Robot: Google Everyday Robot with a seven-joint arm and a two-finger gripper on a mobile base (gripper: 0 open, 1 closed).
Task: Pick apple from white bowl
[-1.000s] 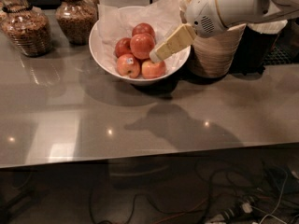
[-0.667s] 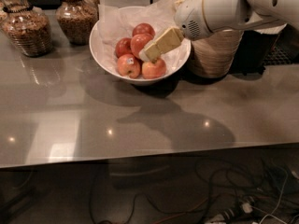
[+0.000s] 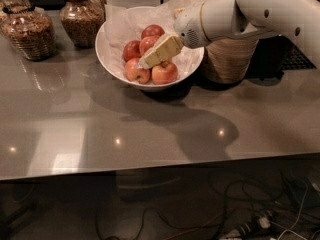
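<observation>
The white bowl (image 3: 112, 59) stands at the back middle of the grey table, lined with crinkled white paper (image 3: 120, 24), and holds several red apples. The red-orange apple (image 3: 147, 42) lies in the middle of the bowl, partly covered by my arm's end. My gripper (image 3: 146, 62) reaches in from the right and points down-left. It lies over the middle apple, its tip between that apple and the front-left apple (image 3: 137, 72). Another apple (image 3: 165, 73) lies at the front right, one (image 3: 152, 31) at the back and one (image 3: 131, 50) at the left.
Two glass jars with brown contents (image 3: 29, 31) (image 3: 81, 18) stand at the back left. A beige stack of bowls (image 3: 231, 59) stands right of the white bowl, under my arm (image 3: 250, 11). The table's front edge (image 3: 150, 171) runs below, with cables on the floor.
My gripper has moved left and down, further into the bowl, from the bowl's right side to over the middle apple. The apples have not moved.
</observation>
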